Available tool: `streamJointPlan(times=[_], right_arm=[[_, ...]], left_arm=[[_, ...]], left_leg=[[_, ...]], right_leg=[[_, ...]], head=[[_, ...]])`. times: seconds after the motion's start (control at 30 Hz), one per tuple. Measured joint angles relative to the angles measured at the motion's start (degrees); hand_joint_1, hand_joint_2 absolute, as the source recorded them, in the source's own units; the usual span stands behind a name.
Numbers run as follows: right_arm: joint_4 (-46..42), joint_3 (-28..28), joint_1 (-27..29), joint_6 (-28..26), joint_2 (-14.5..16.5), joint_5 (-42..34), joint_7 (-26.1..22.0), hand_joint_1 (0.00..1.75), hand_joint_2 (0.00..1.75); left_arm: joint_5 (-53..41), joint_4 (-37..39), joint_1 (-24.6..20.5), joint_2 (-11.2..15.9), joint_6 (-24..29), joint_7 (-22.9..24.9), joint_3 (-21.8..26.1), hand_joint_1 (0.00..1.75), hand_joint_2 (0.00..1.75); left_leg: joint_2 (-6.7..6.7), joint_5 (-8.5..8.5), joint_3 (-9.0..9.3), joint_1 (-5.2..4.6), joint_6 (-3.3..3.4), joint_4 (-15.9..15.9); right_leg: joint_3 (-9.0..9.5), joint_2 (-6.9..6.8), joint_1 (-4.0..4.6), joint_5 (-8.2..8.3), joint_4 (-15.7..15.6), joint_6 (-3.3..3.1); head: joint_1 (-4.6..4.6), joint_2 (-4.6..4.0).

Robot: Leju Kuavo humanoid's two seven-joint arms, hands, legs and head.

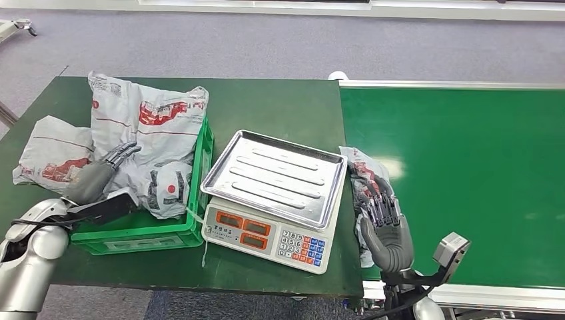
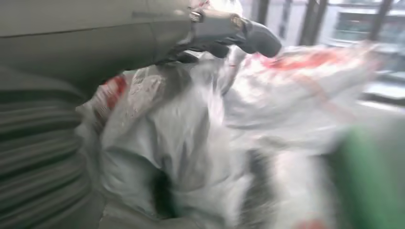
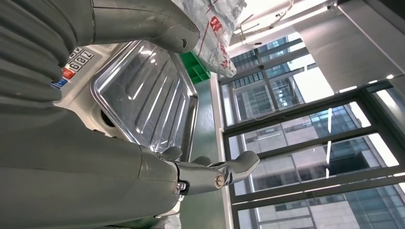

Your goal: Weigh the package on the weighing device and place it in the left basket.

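Note:
A grey package (image 1: 355, 167) with red and black print lies at the conveyor's near left edge, just right of the scale (image 1: 266, 233). My right hand (image 1: 386, 227) hovers over its near end, fingers spread and holding nothing. In the right wrist view the thumb (image 3: 143, 24) and fingers (image 3: 219, 174) stand apart beside the scale's bare steel tray (image 3: 143, 95). The tray (image 1: 280, 175) carries nothing. My left hand (image 1: 100, 175) is stretched flat above the packages (image 1: 153, 127) heaped in the green basket (image 1: 133, 238). The blurred left wrist view shows that hand (image 2: 95, 43) above crumpled packages (image 2: 191, 133).
The basket stands at the table's left with several packages spilling over its far and left sides (image 1: 50, 153). A green conveyor belt (image 1: 466, 153) runs along the right. The dark green tabletop (image 1: 266, 107) lies bare behind the scale.

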Motion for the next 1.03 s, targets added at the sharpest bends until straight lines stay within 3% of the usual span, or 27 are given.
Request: streamJointPlan(times=[0.13,0.27,0.4,0.53,0.73,1.03], right_arm=[[1.1,0.3,-1.5,-2.3,0.0,1.6,0.1,0.00,1.75],[2.8,2.3,-3.7,-4.6,0.1,3.6,0.5,0.00,1.75],[5.8,5.5,-7.4,-7.8,0.9,4.8,1.1,0.00,1.75],[10.1,8.3,-11.4,-9.5,2.0,4.8,1.7,0.00,1.75],[14.5,11.7,-13.6,-9.8,2.7,3.4,1.4,0.00,1.75],[17.0,14.3,-14.2,-11.2,2.7,3.9,0.9,0.00,1.75]], left_arm=[[20.6,-5.9,2.8,-6.0,-6.7,0.6,0.3,0.00,1.75],[34.1,-9.6,5.7,-15.4,-8.0,1.5,-1.8,0.00,1.75],[35.9,-8.8,6.1,-24.7,-2.3,0.9,-8.0,0.00,1.75],[37.2,-4.0,3.6,-30.8,3.0,1.3,-11.7,0.00,1.75],[40.8,2.4,2.0,-35.6,4.7,1.1,-12.2,0.00,1.75],[41.0,6.7,1.6,-37.8,8.8,1.7,-12.1,0.00,1.75]], left_leg=[[-0.03,-0.03,-0.01,-0.12,0.05,0.0],[-0.04,-0.10,0.00,-0.27,0.22,0.0],[-0.13,-0.08,-0.05,-0.31,0.31,0.1],[-0.12,-0.05,-0.04,-0.30,0.32,0.1],[-0.13,-0.03,-0.05,-0.25,0.31,0.1],[-0.13,-0.06,-0.12,-0.25,0.33,0.1]], right_leg=[[0.03,-0.03,-0.10,0.00,0.0,0.02],[0.05,-0.08,-0.25,-0.02,0.0,0.14],[0.07,-0.17,-0.28,-0.01,0.0,0.28],[0.08,-0.16,-0.27,0.03,0.0,0.31],[0.06,-0.16,-0.22,0.02,0.0,0.29],[0.02,-0.16,-0.23,-0.01,0.0,0.31]], head=[[0.01,0.00],[0.00,0.00],[0.02,0.00],[0.01,0.00],[0.01,0.00],[0.00,0.00]])
